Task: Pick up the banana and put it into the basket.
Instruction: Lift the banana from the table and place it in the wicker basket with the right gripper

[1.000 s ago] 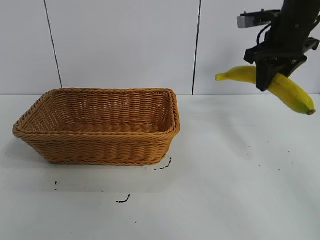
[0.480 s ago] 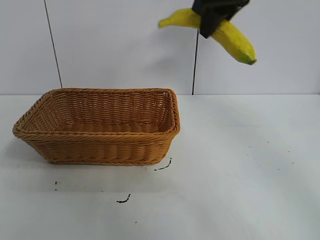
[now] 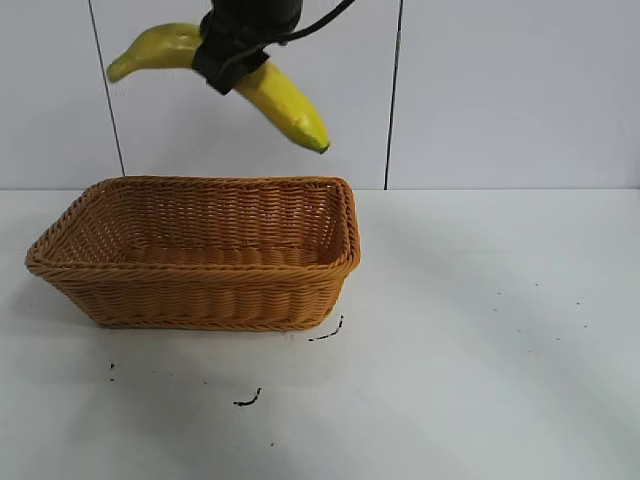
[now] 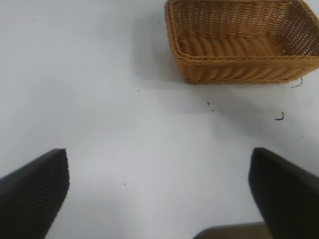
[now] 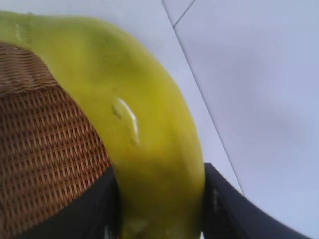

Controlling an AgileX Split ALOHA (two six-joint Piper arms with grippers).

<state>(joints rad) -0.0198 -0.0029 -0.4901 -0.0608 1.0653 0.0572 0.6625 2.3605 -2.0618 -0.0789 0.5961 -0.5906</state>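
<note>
Exterior view: we are holding the banana [image 3: 285,105] pinched in our right gripper [image 3: 235,55] above the basket [image 3: 200,255], needing lowering next.

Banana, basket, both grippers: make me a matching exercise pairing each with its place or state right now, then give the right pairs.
Column one:
1. banana
2. basket
3. right gripper
4. left gripper

Column two:
A. open over bare table, holding nothing
B. resting on the table, nothing inside
C. held in the air above the basket, tilted with its dark end down
D. shut on the fruit, high over the basket

Right pairs: 1-C, 2-B, 3-D, 4-A
</note>
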